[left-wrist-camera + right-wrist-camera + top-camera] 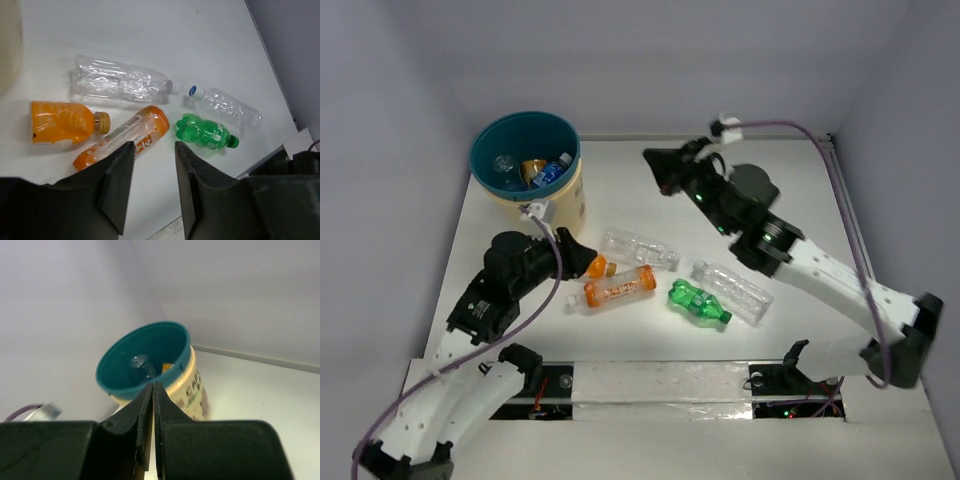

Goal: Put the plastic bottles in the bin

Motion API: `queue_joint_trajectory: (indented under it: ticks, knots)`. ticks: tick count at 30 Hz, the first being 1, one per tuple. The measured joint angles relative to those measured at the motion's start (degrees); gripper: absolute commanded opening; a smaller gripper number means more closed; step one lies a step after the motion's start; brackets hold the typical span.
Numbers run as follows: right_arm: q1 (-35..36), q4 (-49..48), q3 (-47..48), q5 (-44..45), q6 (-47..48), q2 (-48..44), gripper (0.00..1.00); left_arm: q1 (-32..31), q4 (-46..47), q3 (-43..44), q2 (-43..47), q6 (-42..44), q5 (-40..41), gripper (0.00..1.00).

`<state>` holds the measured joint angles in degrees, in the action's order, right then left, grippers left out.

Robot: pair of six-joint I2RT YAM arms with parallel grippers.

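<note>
Five plastic bottles [638, 247] lie mid-frame in the top view, the slim orange bottle [620, 288] at the group's lower left. Likely empty: light, slick, crushable; best pinched across its middle. The left gripper [152, 150] hangs by it, jaws partly apart, empty. The right gripper [152, 387], upper centre, is closed on nothing, facing the bin [480, 150].

The right pincer [152, 390] fills the bottom of the view, and its two black fingers are pressed together with nothing between them. Just beyond the tips stands the bin [161, 342], teal inside and on the rim, cream outside with dark print. Inside it lies a clear bottle [141, 363], and beside that an orange piece [167, 367], too small to identify. The white table [260, 405] extends to the right, the grey wall [60, 315] rises behind, and a purple cable [22, 411] shows at lower left.
</note>
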<state>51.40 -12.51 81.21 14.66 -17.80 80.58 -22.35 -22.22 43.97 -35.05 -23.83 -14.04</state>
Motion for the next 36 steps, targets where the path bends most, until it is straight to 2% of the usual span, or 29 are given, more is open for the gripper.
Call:
queue_joint_trajectory:
  ticks: [1, 2, 5, 6, 7, 9, 10, 11, 12, 13, 18, 31, 36]
  knots:
    - [-0.02, -0.02, -4.68, 0.15, -0.33, -4.9, 0.1, -2.54, 0.79, 0.02, -1.16, -0.37, 2.01, 0.26]
    - [0.0, 0.2, -8.02, 0.2, -0.74, -8.46, 0.11, -6.29, 1.27, 0.02, -3.02, -0.7, 2.99, 0.24]
    - [-0.02, 0.98, -20.06, 0.28, -2.91, -20.61, 0.17, -19.67, 1.92, 1.29, -10.21, -2.01, 12.02, 0.26]
    - [-0.04, 1.66, -22.6, 0.24, -3.5, -23.15, 0.19, -23.67, 1.86, 2.14, -13.05, -2.29, 14.73, 0.3]
    - [-0.04, 2.19, -25.77, 0.0, -4.37, -26.05, 0.22, -26.16, 1.84, 3.08, -16.06, -2.38, 16.79, 0.4]
    - [-0.04, 5.14, -31.56, -0.22, -6.05, -31.63, 0.36, -29.09, 1.88, 4.74, -22.53, -2.14, 19.87, 0.54]
    - [-0.04, 6.38, -33.94, -0.48, -6.56, -34.21, 0.43, -29.77, 1.77, 5.42, -25.55, -2.16, 21.33, 0.64]
    - [-0.07, 8.28, -36.41, -0.81, -7.52, -36.89, 0.49, -30.25, 1.77, 5.86, -27.93, -1.7, 22.4, 0.68]
    - [-0.07, 9.97, -38.32, -1.16, -8.17, -39.26, 0.61, -30.69, 1.62, 6.32, -30.53, -1.44, 23.5, 0.72]
    - [-0.07, 11.39, -39.85, -1.57, -8.85, -41.18, 0.65, -31.12, 1.4, 6.75, -32.59, -1.11, 24.35, 0.77]
    - [-0.07, 16.9, -45.72, -3.87, -11.13, -47.93, 0.82, -32.2, 1.16, 9.07, -40.83, 2.12, 26.95, 0.84]
    - [-0.07, 19.85, -51.95, -9.14, -13.14, -48.06, 0.95, -32.28, 1.16, 15.91, -55.3, 12.5, 26.91, 0.89]
    - [-0.07, 19.85, -52.17, -9.44, -13.11, -49.22, 0.97, -32.28, 0.92, 17.07, -59.52, 14.69, 26.84, 0.9]
